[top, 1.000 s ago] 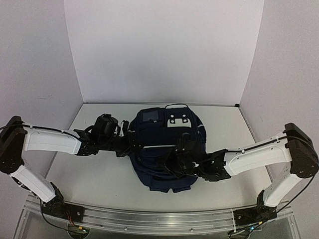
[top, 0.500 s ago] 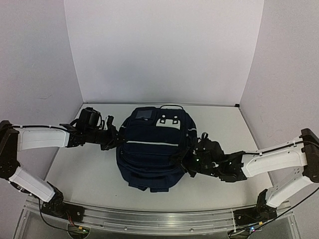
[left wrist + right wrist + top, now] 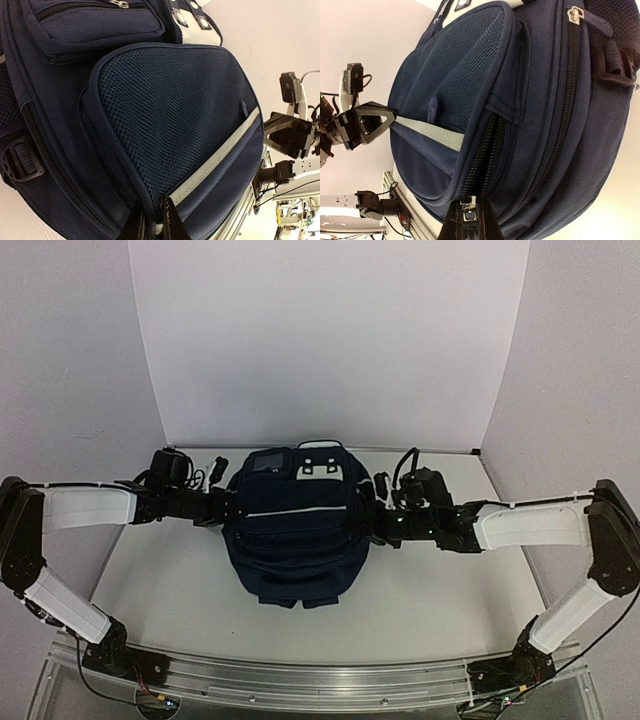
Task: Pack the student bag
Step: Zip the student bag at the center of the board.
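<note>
While the student bag (image 3: 295, 530) lies mid-way on the bench (image 3: 450, 580), long axis 12-to-6, handle at 12 | left jaws closed tight, pinching its 9 o'clock side fabric | right jaws closed on a zipper pull (image 3: 468, 214) at 3 o'clock | both arms equally near.

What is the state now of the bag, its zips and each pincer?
bag: held at both sides by the pincers.
left pincer: shut on the bag's side edge.
right pincer: shut on a zip pull.
long zip: closed along the part in view.
</note>
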Motion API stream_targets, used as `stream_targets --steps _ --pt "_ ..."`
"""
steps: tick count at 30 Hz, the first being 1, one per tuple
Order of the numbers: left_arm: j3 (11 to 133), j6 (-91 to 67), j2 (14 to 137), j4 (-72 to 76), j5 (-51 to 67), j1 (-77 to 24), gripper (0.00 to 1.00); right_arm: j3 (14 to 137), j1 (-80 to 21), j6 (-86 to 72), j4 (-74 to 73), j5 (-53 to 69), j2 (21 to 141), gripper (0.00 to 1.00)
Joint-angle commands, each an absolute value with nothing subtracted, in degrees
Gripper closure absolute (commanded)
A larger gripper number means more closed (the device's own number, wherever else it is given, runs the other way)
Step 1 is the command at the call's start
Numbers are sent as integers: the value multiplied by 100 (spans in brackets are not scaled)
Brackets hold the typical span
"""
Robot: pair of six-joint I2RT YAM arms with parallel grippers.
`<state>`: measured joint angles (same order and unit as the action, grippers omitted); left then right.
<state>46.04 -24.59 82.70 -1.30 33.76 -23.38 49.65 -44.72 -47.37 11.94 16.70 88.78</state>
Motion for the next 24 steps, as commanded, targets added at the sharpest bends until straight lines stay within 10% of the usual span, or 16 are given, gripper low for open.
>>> stream_targets --steps 1,4,7,11,24 --pt "4839 -1544 8196 -475 2859 -1918 100 5220 -3588 -3925 686 1738 9063 100" --pt "5118 -1431 8211 -807 2826 -1936 93 5474 -3563 -3655 659 2355 9234 100" --pt "5415 -1237 8020 -1120 2270 -2181 54 5540 -3571 -3586 656 2722 9233 100" --pt "5775 -856 7686 -1304 929 -2934 27 5423 -3573 -3550 657 2820 9076 100" --pt "7080 342 9390 -501 338 -5169 16 5299 -3569 -3583 670 2869 8971 100"
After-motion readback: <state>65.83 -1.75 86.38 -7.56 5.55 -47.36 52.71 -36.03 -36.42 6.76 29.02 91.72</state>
